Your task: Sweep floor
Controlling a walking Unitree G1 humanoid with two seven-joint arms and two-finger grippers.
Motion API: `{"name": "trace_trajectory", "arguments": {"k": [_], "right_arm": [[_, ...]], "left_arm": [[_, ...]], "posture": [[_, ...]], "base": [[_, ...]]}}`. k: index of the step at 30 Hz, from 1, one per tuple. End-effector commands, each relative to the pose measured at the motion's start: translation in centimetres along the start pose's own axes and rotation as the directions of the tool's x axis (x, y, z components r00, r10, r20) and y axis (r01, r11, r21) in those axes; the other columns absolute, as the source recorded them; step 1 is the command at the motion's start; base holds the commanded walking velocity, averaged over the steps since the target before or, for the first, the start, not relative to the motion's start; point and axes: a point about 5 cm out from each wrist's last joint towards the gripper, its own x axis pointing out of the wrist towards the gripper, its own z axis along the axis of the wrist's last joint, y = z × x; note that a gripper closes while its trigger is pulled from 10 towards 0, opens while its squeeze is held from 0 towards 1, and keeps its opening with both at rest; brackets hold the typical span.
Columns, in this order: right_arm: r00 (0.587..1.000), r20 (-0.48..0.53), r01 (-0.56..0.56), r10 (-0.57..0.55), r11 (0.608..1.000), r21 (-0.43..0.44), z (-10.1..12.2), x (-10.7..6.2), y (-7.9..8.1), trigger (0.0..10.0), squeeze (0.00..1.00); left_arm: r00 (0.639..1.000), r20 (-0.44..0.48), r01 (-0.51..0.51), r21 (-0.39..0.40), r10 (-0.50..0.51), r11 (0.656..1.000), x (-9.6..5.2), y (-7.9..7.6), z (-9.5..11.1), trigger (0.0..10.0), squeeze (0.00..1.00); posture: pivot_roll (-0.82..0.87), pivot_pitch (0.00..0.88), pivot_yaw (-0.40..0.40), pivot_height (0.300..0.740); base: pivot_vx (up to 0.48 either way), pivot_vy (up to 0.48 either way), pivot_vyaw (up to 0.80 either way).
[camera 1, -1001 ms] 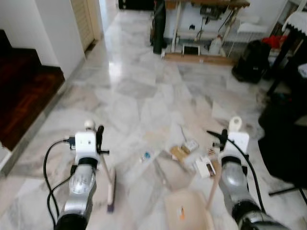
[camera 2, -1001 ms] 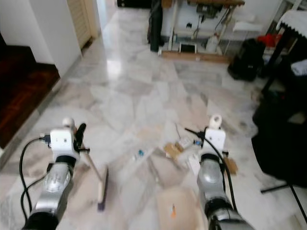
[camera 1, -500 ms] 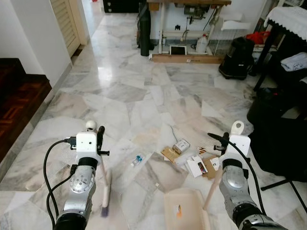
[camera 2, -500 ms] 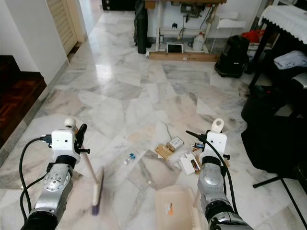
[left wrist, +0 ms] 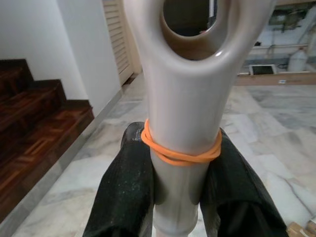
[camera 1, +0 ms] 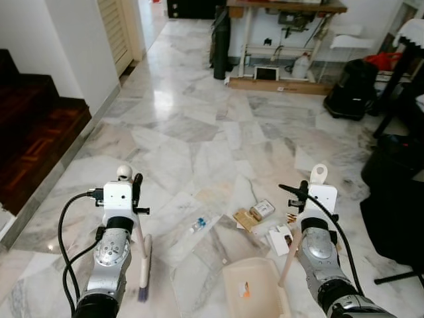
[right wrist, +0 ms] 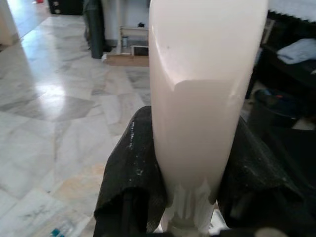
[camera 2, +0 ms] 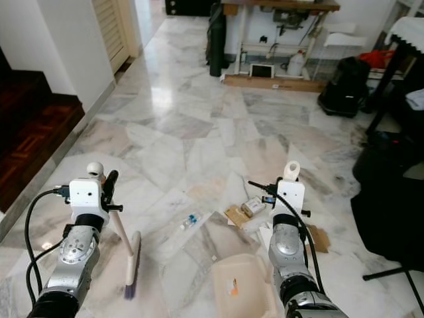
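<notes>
- The litter (camera 1: 262,218), cardboard scraps, small boxes and a little bottle (camera 1: 198,225), lies on the marble floor (camera 1: 199,139) ahead, between the two arms
- The broom (camera 1: 144,265) stands with its head on the floor at the robot's left, the left gripper (left wrist: 175,192) clamped on its handle
- The dustpan (camera 1: 252,288) rests just short of the litter, the right gripper (right wrist: 190,197) clamped on its handle
- Judged step: tools in hand, sweeping not yet begun; next the broom head must reach beyond the litter and draw it toward the pan
- The left wrist view shows an orange rubber band (left wrist: 180,154) round the broom handle; the head views show the litter's spread
</notes>
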Motion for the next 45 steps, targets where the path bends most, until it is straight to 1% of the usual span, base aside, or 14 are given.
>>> {"name": "trace_trajectory", "arguments": {"k": [1,26,45], "right_arm": [[0.999,0.049,0.004,-0.005,1.000,0.014,1.09,0.52,0.01,10.0,0.00],[0.999,0.044,0.007,-0.008,1.000,0.025,1.04,0.50,0.07,10.0,0.00],[1.000,0.023,0.017,-0.018,0.999,0.028,0.47,0.15,0.06,10.0,0.00]], "left_arm": [[0.999,0.040,-0.007,0.007,0.007,1.000,0.37,0.11,0.72,10.0,0.00],[0.999,0.036,-0.008,0.002,0.008,1.000,0.15,0.09,0.61,10.0,0.00],[0.999,0.018,0.033,-0.006,-0.033,0.999,0.03,0.02,0.41,10.0,0.00]], "posture": [[0.09,0.000,-0.021,0.740],[0.09,0.000,-0.023,0.740],[0.09,0.000,-0.011,0.740]], "base": [[0.292,0.000,0.00],[0.289,0.000,0.00],[0.000,0.000,0.00]]}}
